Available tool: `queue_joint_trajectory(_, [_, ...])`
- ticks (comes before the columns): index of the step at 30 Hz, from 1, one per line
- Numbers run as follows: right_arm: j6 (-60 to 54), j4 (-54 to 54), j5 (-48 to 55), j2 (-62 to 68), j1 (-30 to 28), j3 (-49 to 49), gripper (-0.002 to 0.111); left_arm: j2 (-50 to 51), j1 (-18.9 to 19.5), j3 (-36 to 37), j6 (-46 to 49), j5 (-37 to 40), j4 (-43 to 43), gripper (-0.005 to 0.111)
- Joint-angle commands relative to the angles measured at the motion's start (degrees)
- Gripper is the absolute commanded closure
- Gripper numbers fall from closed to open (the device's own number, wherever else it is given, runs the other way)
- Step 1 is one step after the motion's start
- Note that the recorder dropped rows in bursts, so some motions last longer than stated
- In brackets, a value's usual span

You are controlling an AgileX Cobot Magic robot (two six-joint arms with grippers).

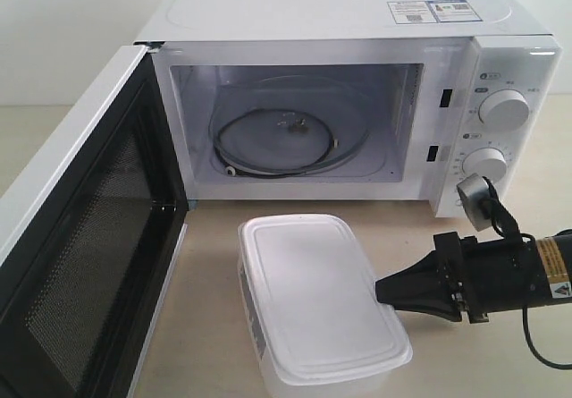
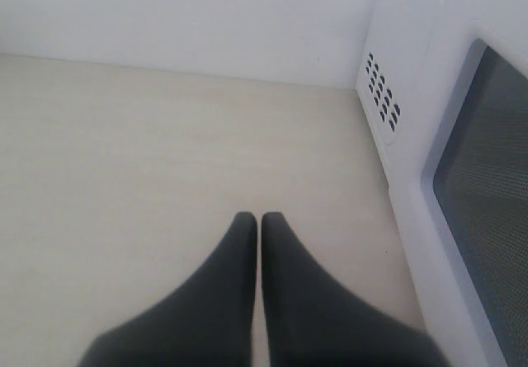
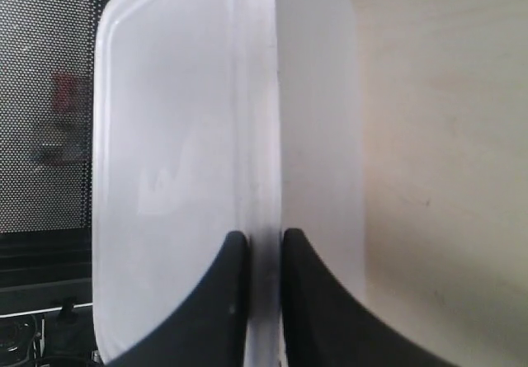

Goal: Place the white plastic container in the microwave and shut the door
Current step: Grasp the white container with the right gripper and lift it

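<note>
The white plastic container (image 1: 317, 295) stands lidded on the table in front of the microwave (image 1: 357, 13), whose cavity shows the glass turntable (image 1: 277, 134). The door (image 1: 80, 264) is swung wide open to the left. My right gripper (image 1: 382, 291) comes in from the right and is shut on the container's (image 3: 190, 136) rim at its right side, one black finger above the rim and one below (image 3: 259, 239). My left gripper (image 2: 255, 218) is shut on nothing, hovering over bare table beside the door's outer face (image 2: 487, 218). It does not show in the exterior view.
Two round dials (image 1: 505, 109) (image 1: 487, 164) sit on the microwave's right panel, just behind my right arm. Vent holes (image 2: 381, 95) mark the microwave's left side. The open door's mesh window (image 3: 49, 95) lies beyond the container. A pale wall stands behind the table.
</note>
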Motion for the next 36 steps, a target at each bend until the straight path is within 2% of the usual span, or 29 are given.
queue_joint_trajectory(1, [-1.59, -0.99, 0.08, 0.03, -0.11, -0.07, 0.108, -0.22, 0.09, 0.22, -0.2, 0.02, 0.11, 0.102])
queue_joint_trajectory(9, [-2.88, 1.19, -3.57, 0.03, -0.11, -0.07, 0.108, -0.22, 0.09, 0.22, -0.2, 0.02, 0.11, 0.102])
queue_joint_trajectory(23, [-6.32, 9.59, -3.57, -0.09, 1.25, 0.04, 0.109, -0.22, 0.09, 0.22, -0.2, 0.02, 0.11, 0.102])
queue_joint_trajectory(29, [-13.57, 21.87, -3.57, -2.95, 5.23, 5.73, 0.109, -0.22, 0.09, 0.22, -0.2, 0.02, 0.11, 0.102])
queue_joint_trajectory(36, [-16.09, 32.8, -3.57, -8.05, 5.23, 11.01, 0.109, -0.22, 0.09, 0.22, -0.2, 0.02, 0.11, 0.102])
